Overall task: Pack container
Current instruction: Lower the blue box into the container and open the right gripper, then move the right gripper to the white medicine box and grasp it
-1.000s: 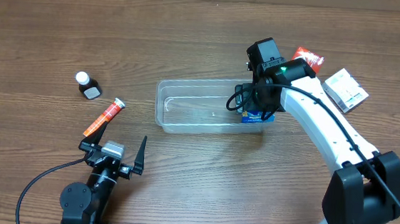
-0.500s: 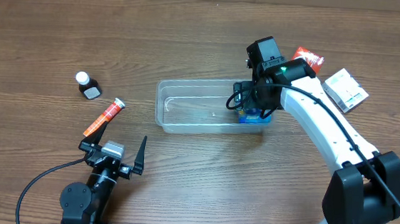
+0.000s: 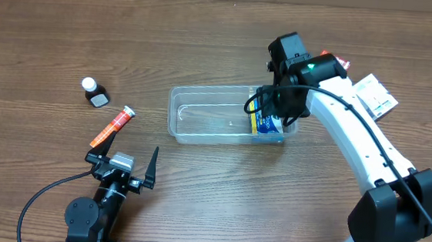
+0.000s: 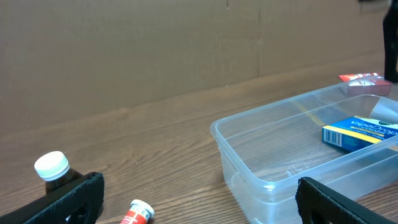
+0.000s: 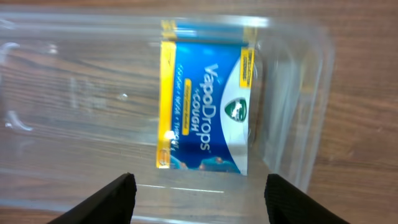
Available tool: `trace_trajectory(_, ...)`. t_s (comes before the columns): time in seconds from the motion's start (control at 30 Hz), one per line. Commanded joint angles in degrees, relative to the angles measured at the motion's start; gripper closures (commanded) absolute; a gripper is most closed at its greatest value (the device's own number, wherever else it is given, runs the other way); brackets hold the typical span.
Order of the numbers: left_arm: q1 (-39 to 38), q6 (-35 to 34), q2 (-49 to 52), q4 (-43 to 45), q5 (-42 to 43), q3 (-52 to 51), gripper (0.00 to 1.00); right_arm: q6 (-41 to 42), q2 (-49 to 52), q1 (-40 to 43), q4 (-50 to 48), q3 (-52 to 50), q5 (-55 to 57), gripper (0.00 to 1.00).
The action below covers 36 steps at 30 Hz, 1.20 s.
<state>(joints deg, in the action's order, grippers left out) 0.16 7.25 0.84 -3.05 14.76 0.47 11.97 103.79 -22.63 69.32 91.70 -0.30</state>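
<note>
The clear plastic container lies mid-table; it also shows in the left wrist view and the right wrist view. A blue VapoDrops box lies flat inside its right end, seen too in the left wrist view and right wrist view. My right gripper is open and empty, just above the box. My left gripper is open and empty near the table's front left, apart from everything.
An orange tube with a white cap and a small dark bottle lie at left. A red box and a white box lie at right, beyond the right arm. A cardboard wall stands behind.
The right gripper has let go of the blue box, which now lies flat inside the container, and has lifted slightly. The left arm has not moved.
</note>
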Motion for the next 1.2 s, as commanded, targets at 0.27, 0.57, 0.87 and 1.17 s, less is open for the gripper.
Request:
trace_trajectory(0.27, 0.61, 0.46, -0.57, 0.11, -0.33, -0.20, 0.00, -11.28, -0.68, 24.44, 0.79, 9.64, 4.63, 0.00)
trace_trajectory(0.57, 0.61, 0.46, -0.57, 0.11, -0.33, -0.20, 0.00, -34.18, 9.09, 33.62, -11.04, 9.55, 9.31, 0.00)
trace_trajectory(0.87, 0.61, 0.46, -0.57, 0.11, -0.33, -0.20, 0.00, -39.08, 16.92, 37.55, -15.10, 9.53, 5.38, 0.00)
trace_trajectory(1.17, 0.61, 0.46, -0.57, 0.11, -0.31, -0.20, 0.00, -41.03, 21.81, 38.64, -15.06, 9.51, 0.57, 0.00)
